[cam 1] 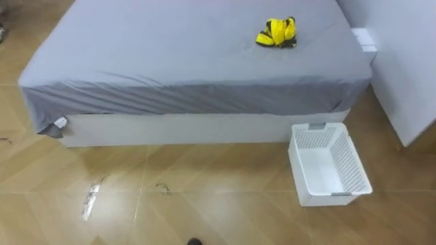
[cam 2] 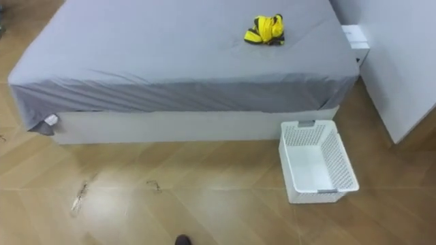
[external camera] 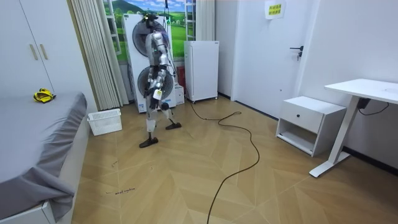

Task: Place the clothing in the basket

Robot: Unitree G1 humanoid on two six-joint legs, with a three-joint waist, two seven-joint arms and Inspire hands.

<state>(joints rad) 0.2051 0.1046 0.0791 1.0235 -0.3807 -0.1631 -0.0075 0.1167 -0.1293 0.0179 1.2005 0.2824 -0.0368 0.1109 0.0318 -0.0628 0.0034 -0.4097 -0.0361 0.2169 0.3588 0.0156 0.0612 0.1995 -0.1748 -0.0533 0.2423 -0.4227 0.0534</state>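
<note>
A bundle of yellow and black clothes (cam 1: 276, 33) lies on the grey-sheeted bed (cam 1: 170, 61), towards its far right part. It also shows as the yellow clothes (external camera: 43, 94) at the bed's far end in the room view. A white slatted basket (cam 1: 328, 163) stands empty on the wooden floor at the bed's right foot corner, open side up, and appears as the basket (external camera: 104, 121) in the room view. I stand on the floor a step or two back from the bed and the basket, facing them. My left hand (external camera: 159, 94) and right hand (external camera: 151, 91) hang at my sides.
A white cabinet wall (cam 1: 402, 68) rises right of the bed and basket. A small white box (cam 1: 364, 37) sits at the bed's right corner. Small scraps (cam 1: 90, 197) lie on the floor. Behind me stand a white fridge (external camera: 201, 70), a nightstand (external camera: 308, 123) and a desk (external camera: 367, 93).
</note>
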